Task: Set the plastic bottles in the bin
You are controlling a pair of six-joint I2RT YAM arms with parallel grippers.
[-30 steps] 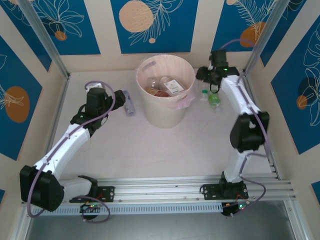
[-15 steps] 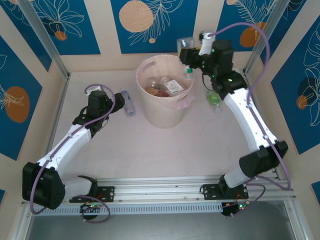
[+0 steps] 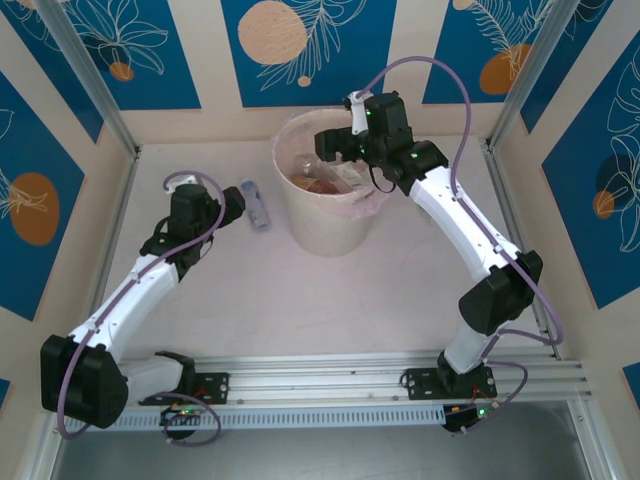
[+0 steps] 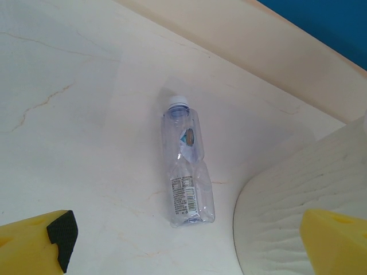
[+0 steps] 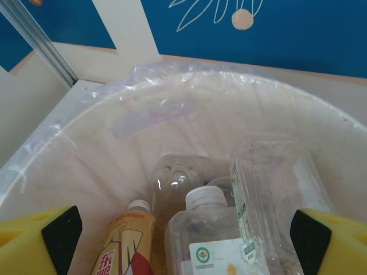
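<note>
Cream-beige, round and bucket-shaped: bin (image 3: 322, 228) at the far middle of the table (image 3: 300, 300), with a clear plastic liner (image 5: 143, 77) crinkled over its rim and hanging a little way down the outside.

Inside, seen from the right wrist, several plastic bottles heaped together:
- White-capped bottle (image 5: 200, 235) upright in the middle, clear, with a white label bearing a small round green mark.
- Brown-labelled bottle (image 5: 123, 246) just to its left, pale cap, red characters on the label.
- Crushed bottle (image 5: 269, 172) to the right, clear, flattened and tilted, with a narrow strip of print down one side.
- Bare clear bottle (image 5: 175, 180) behind, dented, no label to be made out.

Right gripper (image 3: 328, 150) over the mouth of the bin, fingers spread wide with nothing between them, bottles lying loose below.

Lone bottle (image 3: 258, 205) flat on the table just left of the bin, apart from its wall. Clear, pinched at the waist, white cap toward the far wall, a small blue-and-brown oval mark on the upper half and a white printed label on the lower.

Left gripper (image 4: 184, 243) near the base of that bottle, fully spread, short of it and holding nothing.
</note>
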